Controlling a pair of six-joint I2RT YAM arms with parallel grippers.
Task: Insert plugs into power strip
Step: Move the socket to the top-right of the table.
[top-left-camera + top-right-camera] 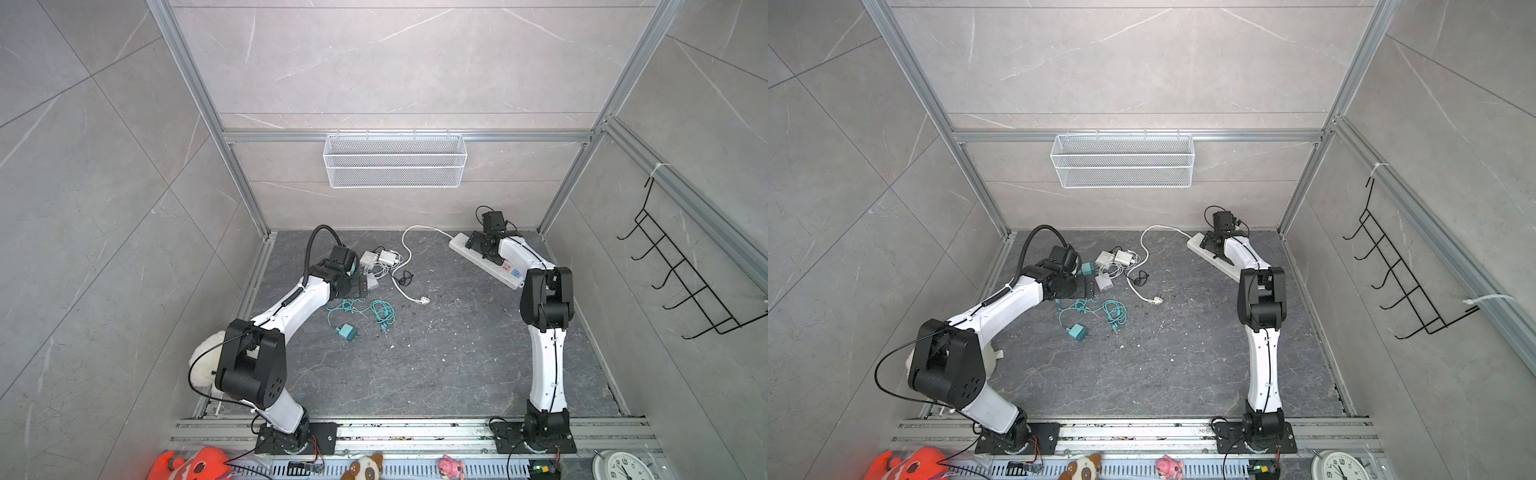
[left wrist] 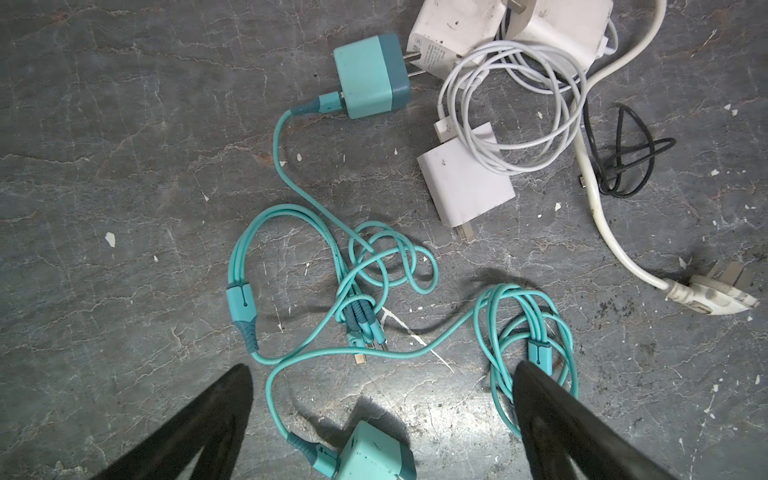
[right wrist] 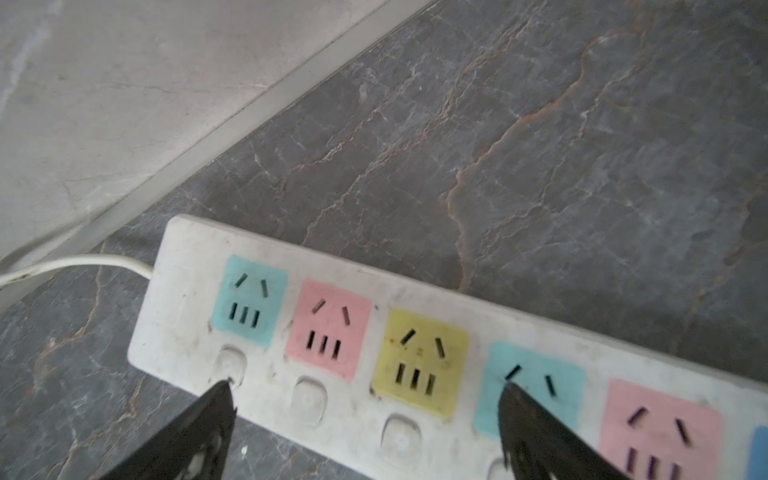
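left pincer (image 2: pixel 382 374) gapes near a teal plug (image 2: pixel 376 455) among plugs (image 1: pixel 388 254) heaped left of centre on the worktop (image 1: pixel 436 353): straddle its body, dodging cable loops (image 2: pixel 390 266). right pincer (image 3: pixel 365 388), also apart, hovers over the power strip (image 3: pixel 187 332) far right; pin it.

Left gripper (image 2: pixel 382 365) and right gripper (image 3: pixel 365 385) both point downward, jaws spread wide, empty.

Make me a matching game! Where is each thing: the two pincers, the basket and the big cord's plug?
Things:
1 left pincer
2 right pincer
3 basket
4 cord's plug

Places:
A on the back wall
B over the power strip
C loose on the floor
D over the teal cables

Pairs: 1-D, 2-B, 3-A, 4-C
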